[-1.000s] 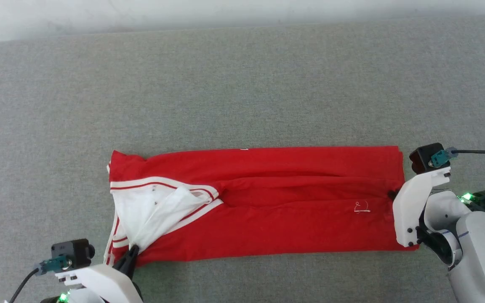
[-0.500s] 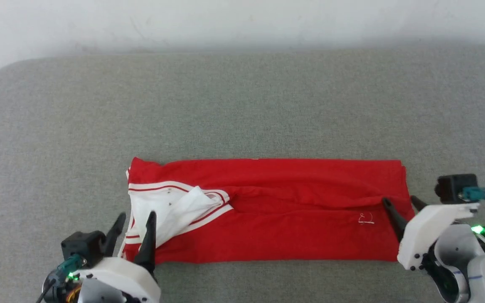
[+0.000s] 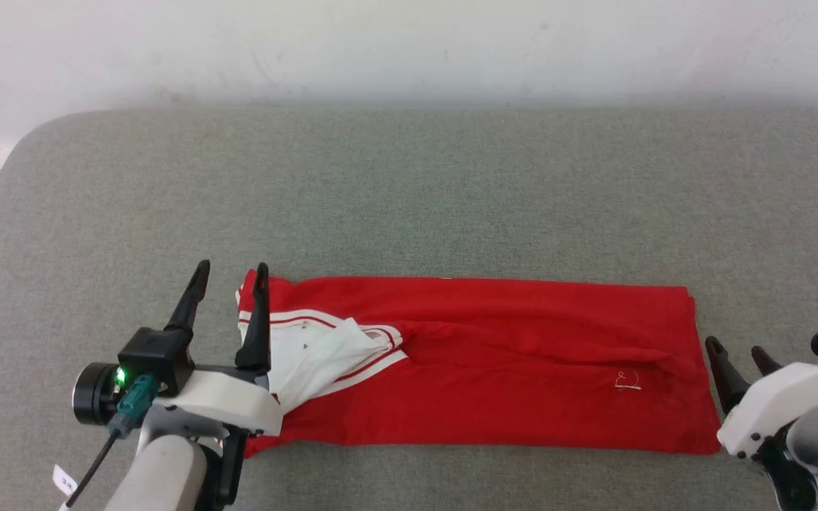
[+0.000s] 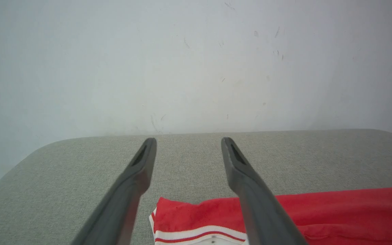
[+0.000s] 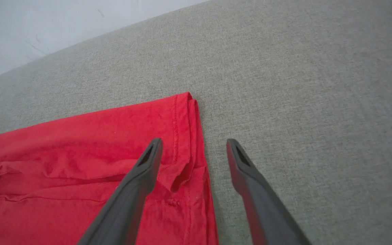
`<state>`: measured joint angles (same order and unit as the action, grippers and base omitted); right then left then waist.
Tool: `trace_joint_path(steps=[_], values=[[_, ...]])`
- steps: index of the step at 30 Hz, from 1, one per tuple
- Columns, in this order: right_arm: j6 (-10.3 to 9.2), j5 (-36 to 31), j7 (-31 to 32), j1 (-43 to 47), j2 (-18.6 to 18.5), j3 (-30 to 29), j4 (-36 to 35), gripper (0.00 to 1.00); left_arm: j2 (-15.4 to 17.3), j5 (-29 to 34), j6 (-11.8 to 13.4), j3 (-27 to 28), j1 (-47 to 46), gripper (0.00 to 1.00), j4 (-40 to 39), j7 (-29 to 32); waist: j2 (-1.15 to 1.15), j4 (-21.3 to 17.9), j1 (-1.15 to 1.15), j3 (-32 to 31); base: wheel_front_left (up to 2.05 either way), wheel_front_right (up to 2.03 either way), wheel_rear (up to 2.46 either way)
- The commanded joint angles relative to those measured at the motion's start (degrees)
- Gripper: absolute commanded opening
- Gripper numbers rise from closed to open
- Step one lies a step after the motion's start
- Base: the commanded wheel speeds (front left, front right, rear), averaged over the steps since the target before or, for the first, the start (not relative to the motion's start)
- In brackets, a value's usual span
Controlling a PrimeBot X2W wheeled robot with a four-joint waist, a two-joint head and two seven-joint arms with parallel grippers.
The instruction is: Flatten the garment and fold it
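The garment (image 3: pixel 494 369), a red shirt folded into a long strip, lies across the grey table (image 3: pixel 409 191). A white sleeve with red-and-white striped trim (image 3: pixel 317 351) shows at its left end. My left gripper (image 3: pixel 230 270) is open and lifted over that left end, holding nothing. In the left wrist view the garment's left corner (image 4: pixel 196 214) lies below the spread left gripper (image 4: pixel 188 140). My right gripper (image 3: pixel 735 348) is open just off the right hem. In the right wrist view the right gripper (image 5: pixel 193 141) stands over the hem (image 5: pixel 189 136), empty.
A pale wall (image 3: pixel 409 50) runs behind the table's far edge. The table's rounded left corner (image 3: pixel 18 152) is near my left arm. Bare grey cloth stretches beyond the garment to the far edge.
Both grippers have opened and let go of the garment's ends, then drawn back and upward. The camera has tilted up, so the scene sits lower and the wall shows.
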<state>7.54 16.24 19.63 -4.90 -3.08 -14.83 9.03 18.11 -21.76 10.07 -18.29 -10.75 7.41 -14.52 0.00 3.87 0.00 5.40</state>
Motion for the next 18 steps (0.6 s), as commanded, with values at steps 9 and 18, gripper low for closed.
trace_joint_path(steps=[9,18], values=[[-0.05,-2.5,9.2,-8.6,0.2,-1.2,14.7,1.00,-3.2,0.9,-1.3,3.2,-1.7,1.00,2.1,-0.5,0.00,0.0,0.00,-0.3,0.00,0.00,0.00],[-0.05,-4.0,17.5,-12.4,0.2,2.0,22.2,0.45,-4.8,2.1,-1.9,5.4,-0.8,1.00,2.6,-0.5,0.00,0.3,0.00,-0.1,0.00,0.00,0.00]])
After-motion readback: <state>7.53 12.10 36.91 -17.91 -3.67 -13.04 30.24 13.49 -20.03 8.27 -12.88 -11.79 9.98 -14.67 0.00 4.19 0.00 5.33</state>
